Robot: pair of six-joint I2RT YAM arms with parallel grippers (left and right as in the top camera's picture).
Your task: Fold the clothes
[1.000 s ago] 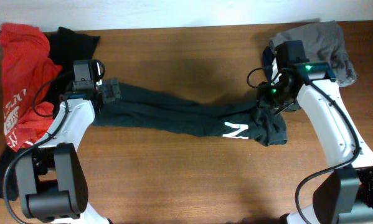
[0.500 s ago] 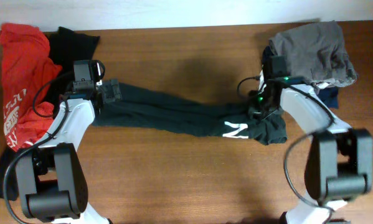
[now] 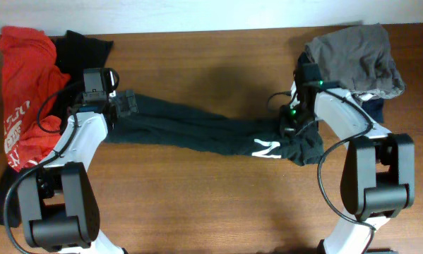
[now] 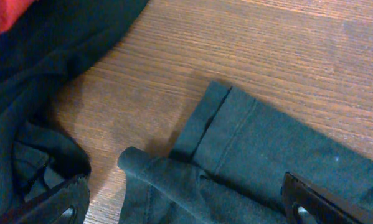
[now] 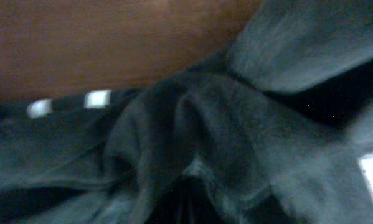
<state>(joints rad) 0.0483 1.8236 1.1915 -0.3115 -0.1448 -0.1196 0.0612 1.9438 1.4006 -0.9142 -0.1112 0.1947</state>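
Observation:
The large black T-shirt (image 3: 197, 127) lies bunched into a long band across the table, with its white letters (image 3: 267, 149) near the right end. My left gripper (image 3: 126, 104) hovers open over the shirt's left end. In the left wrist view its fingers (image 4: 61, 202) stand wide apart on either side of the hemmed cloth (image 4: 248, 143). My right gripper (image 3: 293, 129) is shut on a pinch of the shirt's right end. The right wrist view shows gathered folds (image 5: 205, 118) pulled into the jaws (image 5: 189, 199), which are mostly hidden by cloth.
A red garment (image 3: 24, 92) and a plain black one (image 3: 84, 49) are heaped at the back left, close to my left arm. A grey garment (image 3: 352, 56) lies over a navy one (image 3: 373, 109) at the back right. Bare wood table (image 3: 197, 204) runs along the front.
My right gripper has closed on the shirt's right end, and the right arm has come down. The left arm and the shirt's left end have stayed put.

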